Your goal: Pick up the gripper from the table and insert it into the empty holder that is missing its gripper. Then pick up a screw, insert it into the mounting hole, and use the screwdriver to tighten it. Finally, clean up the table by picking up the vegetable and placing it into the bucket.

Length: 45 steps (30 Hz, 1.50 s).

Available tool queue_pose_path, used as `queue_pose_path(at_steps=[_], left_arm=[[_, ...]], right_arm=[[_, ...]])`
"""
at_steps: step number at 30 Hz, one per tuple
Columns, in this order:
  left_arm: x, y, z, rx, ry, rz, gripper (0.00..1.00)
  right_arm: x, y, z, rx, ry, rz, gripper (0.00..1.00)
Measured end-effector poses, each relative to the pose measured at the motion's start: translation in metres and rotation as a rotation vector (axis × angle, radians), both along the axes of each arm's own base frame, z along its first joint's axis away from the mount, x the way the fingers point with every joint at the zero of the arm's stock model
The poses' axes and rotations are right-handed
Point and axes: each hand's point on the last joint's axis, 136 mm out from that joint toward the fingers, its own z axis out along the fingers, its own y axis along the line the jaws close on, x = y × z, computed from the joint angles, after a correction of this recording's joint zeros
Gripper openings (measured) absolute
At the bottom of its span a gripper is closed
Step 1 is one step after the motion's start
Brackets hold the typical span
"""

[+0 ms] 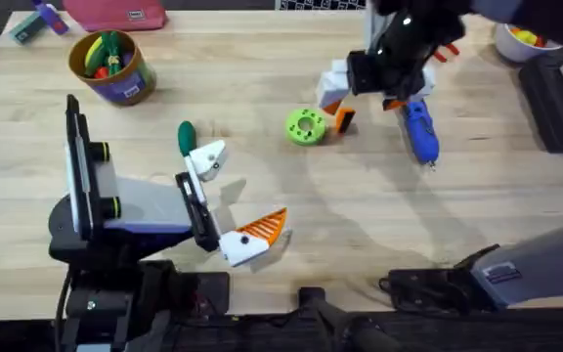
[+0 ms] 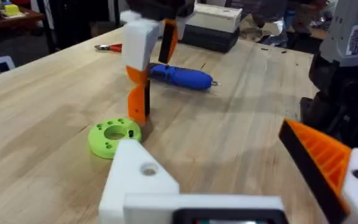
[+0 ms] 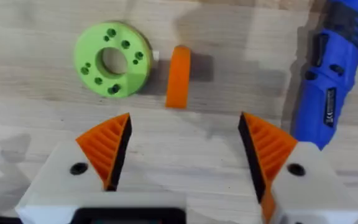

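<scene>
Right gripper (image 3: 182, 152): white blocky plastic fingers, each tipped with an orange ribbed wedge pad with a black inner face. Jaws spread wide, nothing between them. It hangs over the table, pointing down, above a small loose orange wedge lying on the wood just beside the lime-green ring (image 3: 112, 60). In the right wrist view the wedge's long axis runs away from the fingers. The ring is a flat disc with a large central bore and small holes around it.

Screwdriver (image 3: 329, 74): thick blue cylinder, lying flat just to one side of the right gripper. In the overhead view its thin metal bit points toward the near edge of the table and its long axis runs roughly near-to-far.

Right arm in the overhead view: dark, raised, reaching in to the far right part of the table.

Left gripper (image 1: 231, 200): rests low at the near left, arm folded, fingers aimed toward the table's middle. Spread apart, holding nothing. One finger carries an orange ribbed tip (image 1: 262, 229); the other is the holder (image 1: 206, 157), a bare white block with a screw hole.

Vegetable (image 1: 186, 137): small, dark green, elongated, lying just beyond the holder.

Bucket (image 1: 112, 66): round yellow-brown tub with a purple band, at the far left, coloured items inside.

Table (image 1: 262, 78): pale wood planks.
</scene>
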Motion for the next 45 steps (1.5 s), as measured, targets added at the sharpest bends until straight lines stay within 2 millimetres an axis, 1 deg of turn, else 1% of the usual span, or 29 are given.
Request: queue_pose_path(at_steps=[3,6,13,18,24,31,35,36,39,43,45], left_arm=[[0.000,0.000,0.000,0.000,0.000,0.000,0.985],[0.000,0.000,0.000,0.000,0.000,0.000,0.985],[0.000,0.000,0.000,0.000,0.000,0.000,0.985],[0.000,0.000,0.000,0.000,0.000,0.000,0.985],[0.000,0.000,0.000,0.000,0.000,0.000,0.985],[0.000,0.000,0.000,0.000,0.000,0.000,0.985],[0.000,0.000,0.000,0.000,0.000,0.000,0.985],[0.000,0.000,0.000,0.000,0.000,0.000,0.985],[0.000,0.000,0.000,0.000,0.000,0.000,0.985],[0.000,0.000,0.000,0.000,0.000,0.000,0.985],[0.000,0.000,0.000,0.000,0.000,0.000,0.985]], right_arm=[[0.000,0.000,-0.013,-0.016,0.038,-0.008,0.994],[0.000,0.000,-0.020,-0.027,0.070,-0.038,0.994],[0.014,0.007,-0.023,-0.023,0.070,-0.071,0.993],[0.016,0.007,-0.033,-0.034,0.093,-0.074,0.985],[0.016,0.008,-0.034,-0.035,0.095,-0.073,0.981],[0.016,0.009,-0.037,-0.023,0.106,-0.073,0.923],[0.018,0.007,-0.040,-0.015,0.116,-0.078,0.917],[0.019,0.006,-0.040,-0.014,0.117,-0.067,0.879],[0.019,0.006,-0.040,-0.013,0.115,-0.059,0.806],[0.019,0.006,-0.040,-0.013,0.114,-0.053,0.768],[0.019,0.006,-0.040,-0.014,0.114,-0.047,0.704]])
